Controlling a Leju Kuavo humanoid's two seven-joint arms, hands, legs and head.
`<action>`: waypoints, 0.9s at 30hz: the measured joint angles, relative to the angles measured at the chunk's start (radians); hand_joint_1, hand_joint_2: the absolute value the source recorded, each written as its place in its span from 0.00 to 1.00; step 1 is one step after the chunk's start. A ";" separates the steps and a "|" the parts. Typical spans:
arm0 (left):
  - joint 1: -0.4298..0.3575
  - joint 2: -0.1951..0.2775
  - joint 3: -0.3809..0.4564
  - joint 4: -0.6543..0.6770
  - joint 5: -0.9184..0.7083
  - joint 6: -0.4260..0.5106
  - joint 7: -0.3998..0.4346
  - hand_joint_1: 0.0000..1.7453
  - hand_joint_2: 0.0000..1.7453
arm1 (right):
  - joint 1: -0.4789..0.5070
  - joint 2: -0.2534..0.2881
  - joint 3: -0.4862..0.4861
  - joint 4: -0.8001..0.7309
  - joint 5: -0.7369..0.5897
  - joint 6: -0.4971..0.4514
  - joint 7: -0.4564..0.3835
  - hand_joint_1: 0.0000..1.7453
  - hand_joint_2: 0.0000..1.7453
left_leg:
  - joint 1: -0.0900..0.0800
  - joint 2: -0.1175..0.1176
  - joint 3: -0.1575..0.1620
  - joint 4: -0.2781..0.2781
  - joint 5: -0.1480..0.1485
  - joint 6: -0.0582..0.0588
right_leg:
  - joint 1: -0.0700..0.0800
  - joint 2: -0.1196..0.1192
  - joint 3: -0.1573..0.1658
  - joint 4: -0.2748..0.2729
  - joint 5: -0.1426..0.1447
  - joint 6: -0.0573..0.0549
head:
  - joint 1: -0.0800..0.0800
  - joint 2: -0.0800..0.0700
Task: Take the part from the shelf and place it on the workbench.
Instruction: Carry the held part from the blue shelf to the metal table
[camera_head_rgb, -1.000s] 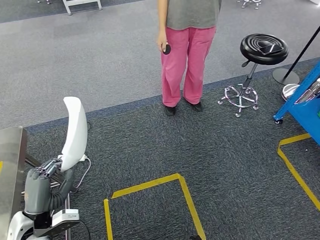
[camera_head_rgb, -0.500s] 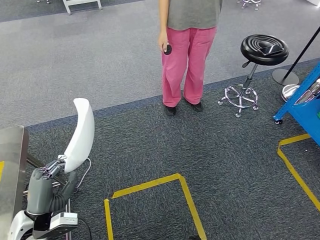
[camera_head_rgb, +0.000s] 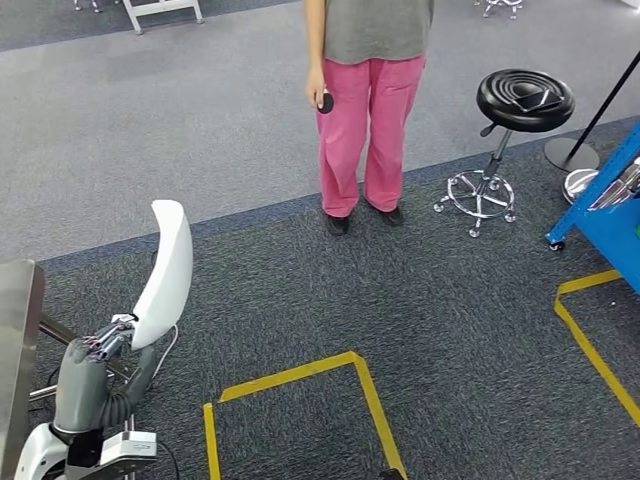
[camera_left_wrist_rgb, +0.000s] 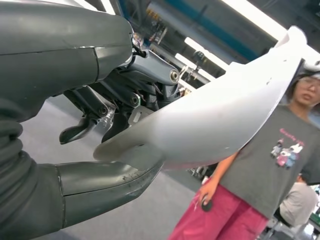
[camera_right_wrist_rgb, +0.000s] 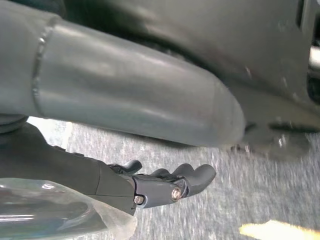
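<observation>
The part (camera_head_rgb: 167, 268) is a white, curved, shell-like piece. My left hand (camera_head_rgb: 87, 375) holds it by its lower end at the bottom left of the head view, with the part standing up and leaning right. Up close, the part (camera_left_wrist_rgb: 211, 120) lies between the thick grey thumb (camera_left_wrist_rgb: 98, 185) and the dark fingers (camera_left_wrist_rgb: 124, 95). The metal workbench (camera_head_rgb: 15, 340) shows at the left edge, just beside that hand. The blue shelf (camera_head_rgb: 604, 220) stands at the far right. My right hand (camera_right_wrist_rgb: 151, 185) hangs over the carpet, its fingers loosely extended and holding nothing.
A person (camera_head_rgb: 370, 100) in pink trousers stands ahead on the carpet, holding a small dark object. A black stool (camera_head_rgb: 524, 100) is to the right of them. Yellow floor tape (camera_head_rgb: 302, 375) marks a box in front of me.
The part's top has tilted to the right in my left hand. The whole picture has shifted slightly left, so the camera has moved.
</observation>
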 joint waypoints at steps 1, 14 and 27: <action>0.001 0.002 0.000 -0.002 -0.002 0.001 0.000 1.00 1.00 | 0.001 0.000 0.000 0.000 0.000 0.000 0.000 0.00 0.00 | 0.001 -0.002 -0.002 0.006 -0.003 -0.004 | 0.003 0.000 0.000 0.005 -0.001 -0.015 | 0.000 0.000; 0.012 0.006 0.006 -0.012 -0.001 0.002 0.010 1.00 1.00 | 0.001 0.001 0.000 0.000 0.001 0.003 0.003 0.00 0.00 | -0.042 0.071 -0.070 0.085 0.021 0.050 | 0.045 -0.042 0.042 0.013 -0.043 -0.066 | -0.005 0.000; 0.012 0.005 0.012 -0.016 0.009 -0.017 0.012 1.00 1.00 | 0.001 0.001 0.000 0.000 0.004 0.006 0.005 0.00 0.00 | -0.047 0.069 -0.055 0.044 0.012 0.040 | 0.047 -0.048 0.048 -0.005 -0.042 -0.061 | -0.003 0.000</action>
